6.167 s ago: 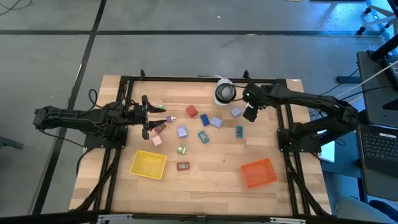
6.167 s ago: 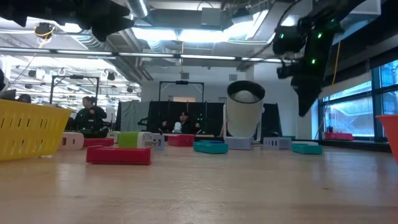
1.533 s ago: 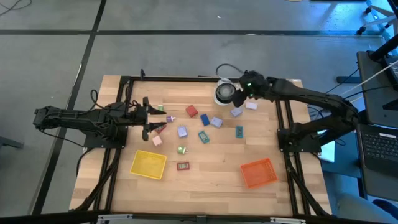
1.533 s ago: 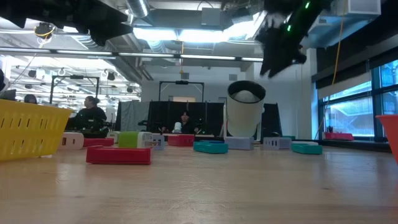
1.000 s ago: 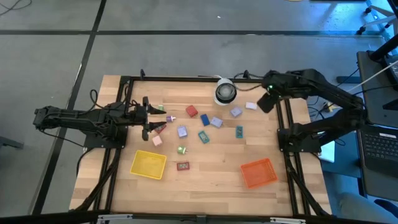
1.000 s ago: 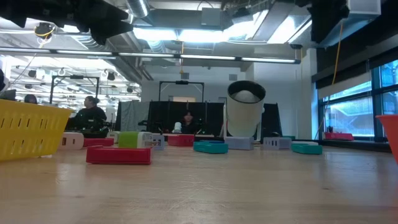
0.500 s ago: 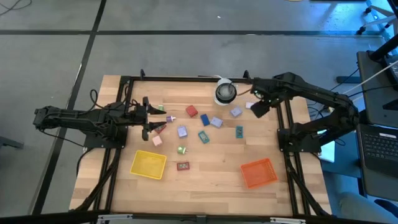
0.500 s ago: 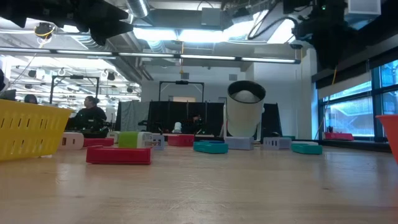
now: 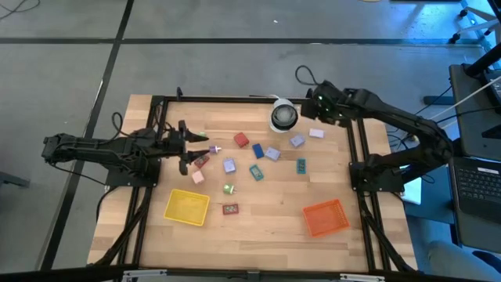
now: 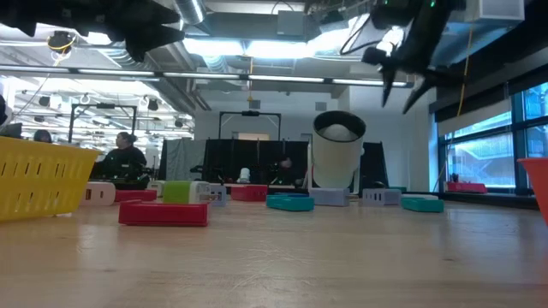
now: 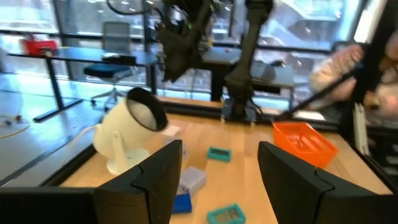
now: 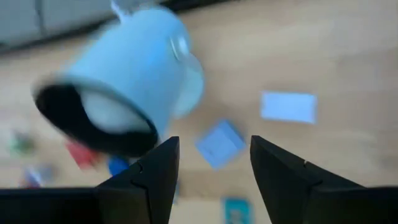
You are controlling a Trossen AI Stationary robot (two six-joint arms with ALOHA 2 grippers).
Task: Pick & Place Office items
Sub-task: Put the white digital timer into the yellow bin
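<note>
In the high view the right gripper [image 9: 315,104] hangs in the upper right part of the frame, above the far edge of the wooden table [image 9: 266,227], just right of the white round lamp [image 9: 282,116]. Its own wrist view shows its two dark fingers [image 12: 152,174] spread apart with nothing between them; past them lie a lavender block [image 12: 217,144] and a pale flat piece [image 12: 288,106], both on the wood below and clear of the fingers. In the high view that lavender block [image 9: 297,142] sits just below and left of the gripper, and the pale piece [image 9: 316,133] directly below it.

The other office items are scattered across the middle of the frame: a red block [image 9: 240,140], a blue block [image 9: 258,150], a lavender piece [image 9: 272,153] touching or just beside the blue one, another lavender block [image 9: 229,165], a teal piece [image 9: 256,171], a small teal piece [image 9: 301,165], a green piece [image 9: 228,189], a pink block [image 9: 197,177] and a red flat piece [image 9: 230,209] at lower centre. The yellow tray [image 9: 186,206] lies at lower left, the orange tray [image 9: 326,217] at lower right; no piece is seen in either.

The left gripper [image 9: 192,149] waits at centre left of the frame, its fingers [image 11: 163,180] apart in its wrist view and empty. A small dark red piece [image 9: 202,160] lies just beside its tips.

In the low view the right gripper [image 10: 402,73] shows at upper right, well above the table, with its fingers splayed.
</note>
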